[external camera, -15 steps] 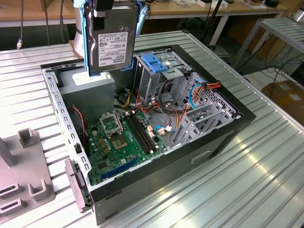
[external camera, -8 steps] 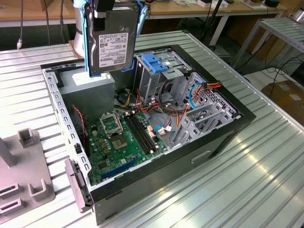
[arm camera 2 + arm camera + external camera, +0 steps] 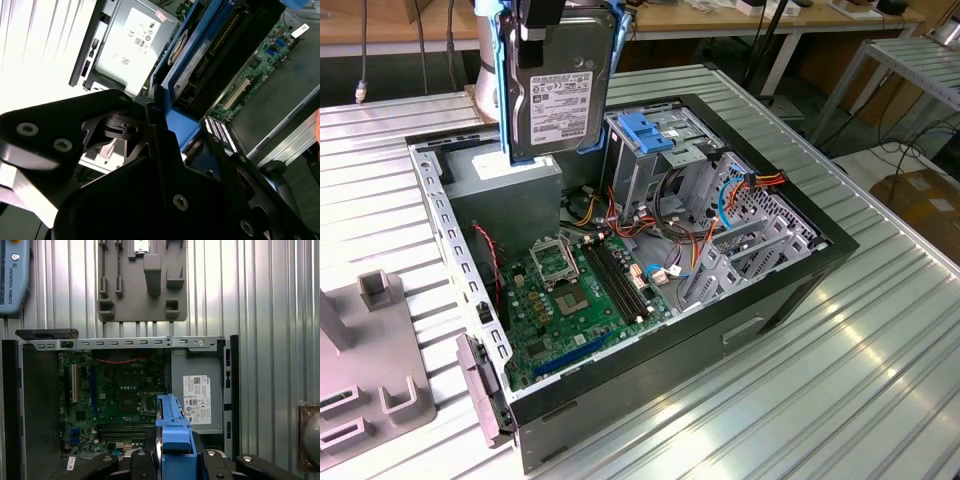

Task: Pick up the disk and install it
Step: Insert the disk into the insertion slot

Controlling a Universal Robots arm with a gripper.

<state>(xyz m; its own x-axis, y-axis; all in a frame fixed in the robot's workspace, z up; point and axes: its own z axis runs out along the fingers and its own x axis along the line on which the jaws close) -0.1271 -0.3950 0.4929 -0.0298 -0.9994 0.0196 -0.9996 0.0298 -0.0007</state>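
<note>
Our tool (image 3: 536, 22) pinches the disk (image 3: 558, 95) upright at the exterior view's upper left, above the open case (image 3: 720, 335); we judge its rails (image 3: 501, 90) must meet the cage (image 3: 642, 160) squarely.

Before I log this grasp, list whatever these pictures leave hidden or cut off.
1. Exterior view: the pincer holding the disk is cut off by the top edge.
2. First wrist view: the disk stands edge-on, so its label is hidden.
3. Second wrist view: the pincer's black body covers part of the disk, so the contact is hidden.
</note>
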